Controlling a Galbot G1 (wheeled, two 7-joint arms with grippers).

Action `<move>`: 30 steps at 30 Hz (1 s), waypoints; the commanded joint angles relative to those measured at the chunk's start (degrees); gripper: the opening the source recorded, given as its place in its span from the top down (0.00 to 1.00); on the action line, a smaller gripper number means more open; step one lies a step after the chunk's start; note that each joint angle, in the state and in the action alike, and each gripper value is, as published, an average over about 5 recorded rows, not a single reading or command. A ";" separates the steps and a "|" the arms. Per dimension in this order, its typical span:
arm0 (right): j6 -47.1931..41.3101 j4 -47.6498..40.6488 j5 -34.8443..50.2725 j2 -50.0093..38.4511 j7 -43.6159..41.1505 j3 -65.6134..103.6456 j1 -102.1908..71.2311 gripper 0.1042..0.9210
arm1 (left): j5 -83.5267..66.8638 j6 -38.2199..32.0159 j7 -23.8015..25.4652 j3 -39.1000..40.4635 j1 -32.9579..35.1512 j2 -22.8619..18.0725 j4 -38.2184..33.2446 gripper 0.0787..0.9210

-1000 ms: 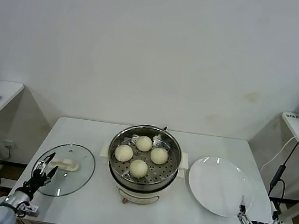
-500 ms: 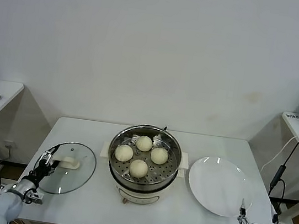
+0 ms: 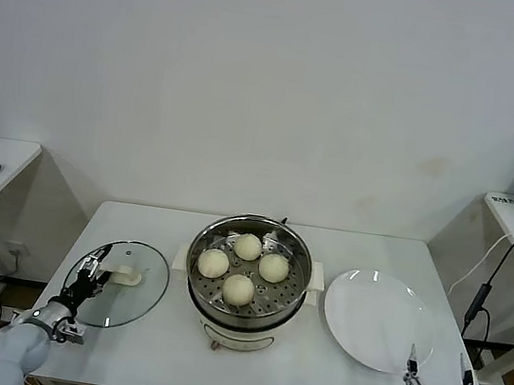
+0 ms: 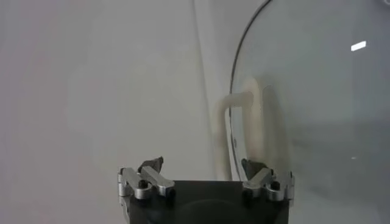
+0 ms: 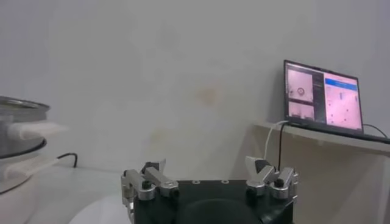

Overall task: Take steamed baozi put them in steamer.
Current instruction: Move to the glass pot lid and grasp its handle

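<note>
Just beyond the spread-open left gripper (image 3: 89, 269) lies the glass lid's handle (image 3: 124, 276), its length running left-right. Right of it, the steamer (image 3: 248, 268) holds all four baozi (image 3: 239, 289). Right gripper (image 3: 439, 375) waits open, near-right.

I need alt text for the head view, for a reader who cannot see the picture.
Four steamed baozi sit in the steamer at the middle of a white table. The open left gripper reaches toward a glass lid on the robot's left; the open right gripper hangs by the table's near edge, beside an empty white plate.
</note>
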 commanded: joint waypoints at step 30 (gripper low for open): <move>0.28 -1.34 -1.98 0.40 -0.27 -1.97 -0.04 0.12 | -2.13 4.40 5.63 2.03 -1.39 0.40 -2.03 0.12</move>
